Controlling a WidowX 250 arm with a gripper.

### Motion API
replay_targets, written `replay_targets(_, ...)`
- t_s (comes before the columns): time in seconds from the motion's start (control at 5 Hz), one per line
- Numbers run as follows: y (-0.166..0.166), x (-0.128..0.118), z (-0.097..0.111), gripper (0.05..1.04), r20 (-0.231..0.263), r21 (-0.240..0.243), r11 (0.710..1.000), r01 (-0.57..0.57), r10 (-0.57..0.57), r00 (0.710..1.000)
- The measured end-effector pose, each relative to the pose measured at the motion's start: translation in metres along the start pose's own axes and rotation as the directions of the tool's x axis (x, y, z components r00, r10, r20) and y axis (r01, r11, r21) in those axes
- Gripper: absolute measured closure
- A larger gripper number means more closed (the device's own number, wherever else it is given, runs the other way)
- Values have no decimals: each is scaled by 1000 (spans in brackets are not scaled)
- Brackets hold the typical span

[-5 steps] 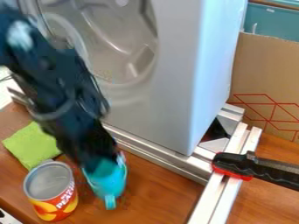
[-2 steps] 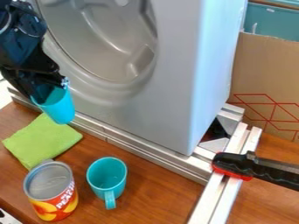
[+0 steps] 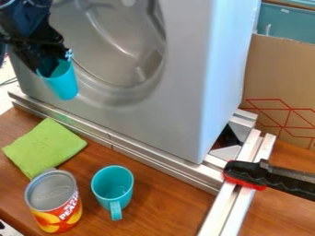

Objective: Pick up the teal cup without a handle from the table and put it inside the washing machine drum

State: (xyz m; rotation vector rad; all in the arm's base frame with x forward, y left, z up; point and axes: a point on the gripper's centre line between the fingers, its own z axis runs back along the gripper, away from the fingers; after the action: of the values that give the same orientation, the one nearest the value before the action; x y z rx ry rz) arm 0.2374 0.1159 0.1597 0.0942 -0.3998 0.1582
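Observation:
The black gripper (image 3: 54, 62) is at the upper left, in front of the grey machine's round opening. It is shut on the rim of a blue cup (image 3: 63, 84), which hangs slightly tilted above the metal rail. Below, on the wooden table, lies a folded green cloth (image 3: 44, 146). A can with a peach label (image 3: 56, 213) stands at the lower left, touching or close to the cloth. To its right a teal mug (image 3: 113, 190) stands upright, its handle toward the front.
The grey machine (image 3: 178, 92) takes up the middle, behind a metal rail (image 3: 132, 154). A second rail (image 3: 237, 203) runs to the front edge at right, with a black and red clamp (image 3: 271, 177) on it. A cardboard box (image 3: 280, 83) stands behind at right.
The gripper has moved from over the teal mug to the upper left, then a little higher with the blue cup. The mug, can and cloth have stayed in place.

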Motion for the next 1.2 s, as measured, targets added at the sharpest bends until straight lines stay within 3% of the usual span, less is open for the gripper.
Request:
replay_targets(0.2, 6, 16, -8, 987, -9, -2, 1000, -15, 15, 1000)
replay_targets(0.4, 15, 26, -24, 987, -50, 18, 999, -36, 37, 998)
replay_targets(0.8, 1, 60, -50, 987, -92, 46, 998, -51, 55, 994)
replay_targets(1.2, -6, 69, -51, 987, -52, 97, 983, -154, 160, 986)
